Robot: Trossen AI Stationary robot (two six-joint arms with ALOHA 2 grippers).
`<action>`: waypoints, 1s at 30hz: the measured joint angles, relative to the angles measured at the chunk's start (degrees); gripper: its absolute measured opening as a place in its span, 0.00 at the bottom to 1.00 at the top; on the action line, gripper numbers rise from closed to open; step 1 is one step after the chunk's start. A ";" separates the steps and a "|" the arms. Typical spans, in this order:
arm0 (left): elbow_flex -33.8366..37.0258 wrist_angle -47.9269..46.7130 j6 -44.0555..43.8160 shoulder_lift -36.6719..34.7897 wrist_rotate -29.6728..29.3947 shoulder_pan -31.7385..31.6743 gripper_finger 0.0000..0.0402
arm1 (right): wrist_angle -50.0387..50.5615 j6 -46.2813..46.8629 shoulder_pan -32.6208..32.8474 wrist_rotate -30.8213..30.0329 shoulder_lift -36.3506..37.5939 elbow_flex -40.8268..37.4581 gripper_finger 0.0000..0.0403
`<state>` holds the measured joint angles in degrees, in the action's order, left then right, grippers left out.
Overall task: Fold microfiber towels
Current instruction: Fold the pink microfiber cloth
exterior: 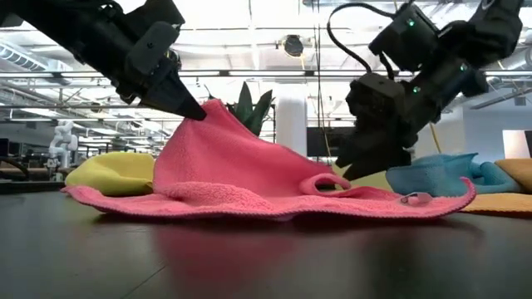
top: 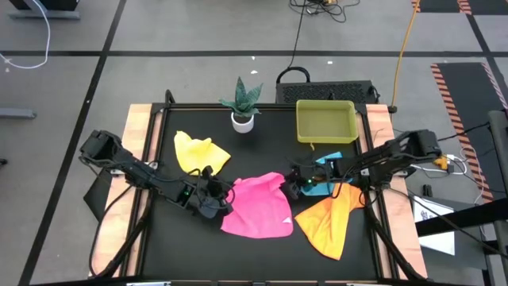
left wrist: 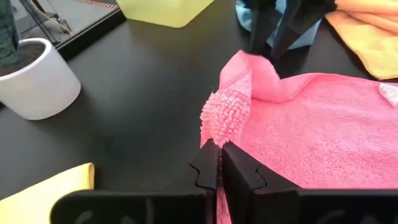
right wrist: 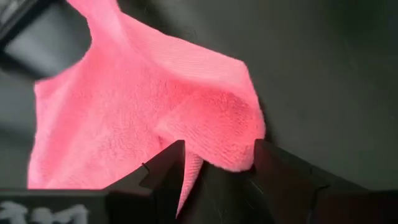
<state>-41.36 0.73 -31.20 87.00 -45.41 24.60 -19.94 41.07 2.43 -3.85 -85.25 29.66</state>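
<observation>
The pink towel (top: 258, 206) lies spread on the black table between my two grippers, with one corner raised. My left gripper (top: 222, 193) is shut on that raised corner at the towel's left far side (exterior: 204, 110). My right gripper (top: 294, 184) is open, its fingers (right wrist: 177, 158) standing on either side of the towel's far right corner (right wrist: 230, 137), low over the table; I cannot tell whether they touch it. The yellow towel (top: 198, 151) lies crumpled at the far left. The light blue towel (top: 324, 181) and the orange towel (top: 329, 224) lie on the right, behind and beside my right gripper. My left gripper pinches a corner of the pink towel (left wrist: 219, 127) between its two shut fingers, the cloth bunched there. The fingers slant down from the table's left side. The corner is lifted into a peak (exterior: 212, 112) and the cloth slopes down from it; the rest lies on the table.
A yellow-green plastic tray (top: 324, 119) stands at the far right. A small plant in a white pot (top: 242, 111) stands at the far middle. The near half of the table (top: 190, 246) to the left of the towels is bare black surface.
</observation>
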 joint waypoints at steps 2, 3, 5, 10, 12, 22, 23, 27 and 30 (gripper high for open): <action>0.00 0.05 0.24 0.00 -0.02 -0.02 0.04 | -1.97 1.02 -0.59 0.94 -1.25 -0.42 0.45; 0.00 0.09 0.67 0.00 -0.02 -0.02 0.03 | -2.08 1.34 -0.80 0.86 -1.94 -0.42 0.44; 0.00 0.75 0.86 0.00 -0.01 -0.03 0.01 | -2.28 1.72 -1.29 0.76 -3.39 -0.36 0.42; 0.00 1.84 1.19 0.00 0.01 -0.02 0.04 | -5.85 1.72 -1.69 1.12 -7.04 -0.29 0.37; 0.00 2.32 1.65 0.00 0.00 -0.02 0.05 | -8.08 1.25 -1.72 1.83 -8.25 -0.27 0.36; 0.00 3.15 3.19 -0.17 -0.04 0.38 0.03 | -10.71 -7.31 -1.40 2.51 -8.26 -0.35 0.03; 0.00 3.36 3.78 -0.60 -0.04 0.83 0.03 | -10.62 -7.93 -1.14 2.16 -6.90 -0.36 0.02; -0.56 4.19 5.24 -2.66 -0.16 3.39 0.02 | -4.32 -10.27 0.81 -2.18 1.74 -0.29 0.01; -1.19 5.29 5.72 -4.19 -0.52 5.31 0.01 | 4.33 -10.50 2.79 -5.53 9.96 -0.29 0.00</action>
<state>-42.56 6.02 -25.48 82.81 -45.93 29.91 -15.61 30.57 5.21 -9.39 -75.29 29.36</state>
